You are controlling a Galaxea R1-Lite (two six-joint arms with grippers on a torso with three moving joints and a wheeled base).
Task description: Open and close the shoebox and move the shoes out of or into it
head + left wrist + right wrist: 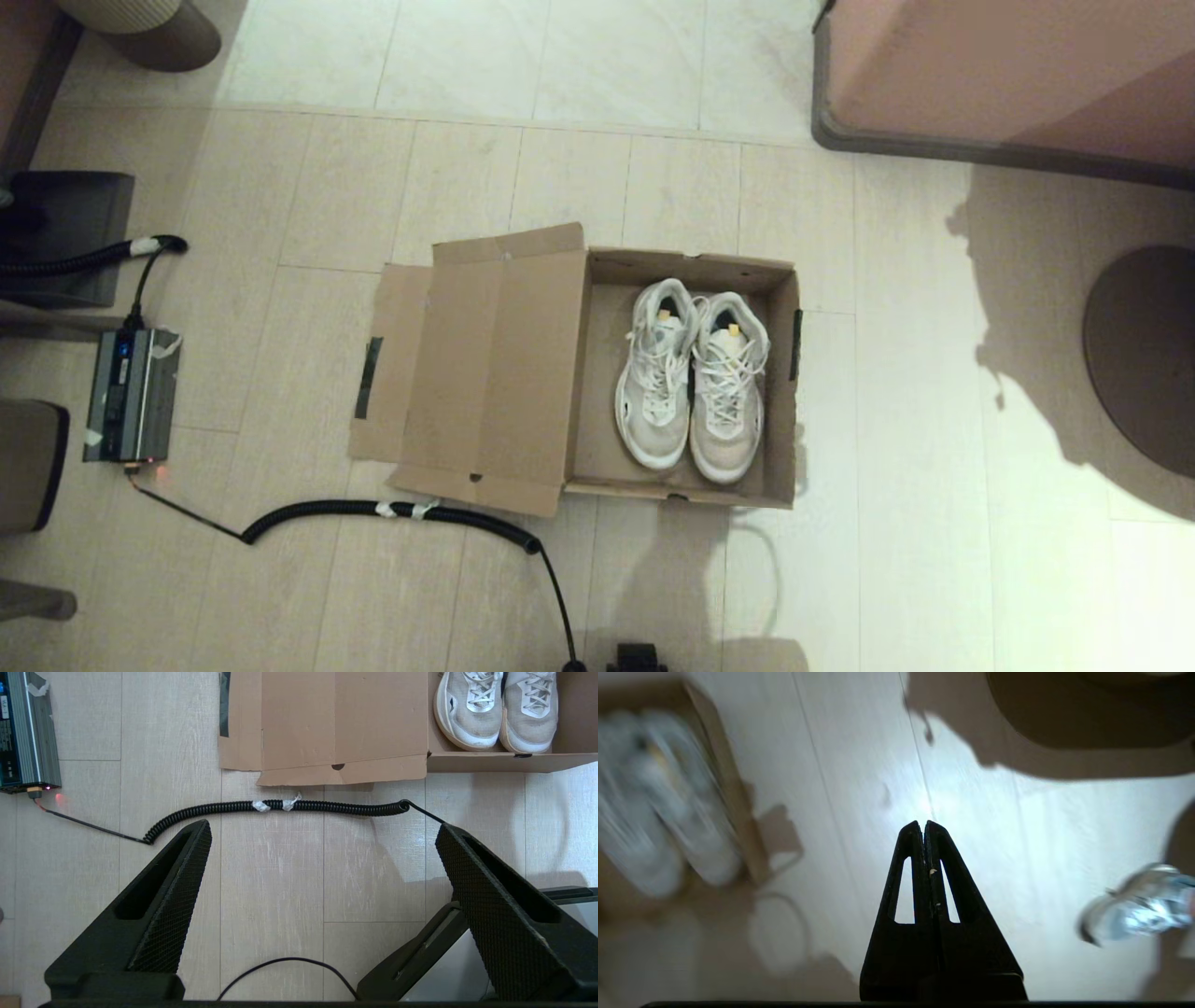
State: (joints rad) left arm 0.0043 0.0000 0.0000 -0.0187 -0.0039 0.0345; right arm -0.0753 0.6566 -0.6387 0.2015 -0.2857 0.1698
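- Left gripper (322,835) hangs over bare floor near the coiled black cable (280,806), fingers spread wide, holding nothing.
- Shoebox (782,308) sits centre floor, lid flopped open leftward, shoes (691,378) side by side inside.
- Right gripper (923,826), right of the box, fingers pressed together, empty.

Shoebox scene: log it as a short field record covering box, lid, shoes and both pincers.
shoebox: on the floor, open
lid: folded flat to the robot's left, black tape strip on its flap
shoes: side by side inside the box, toes toward the robot
left pincer: open, empty, above bare floor near the coiled cable
right pincer: shut, empty, over floor beside the box
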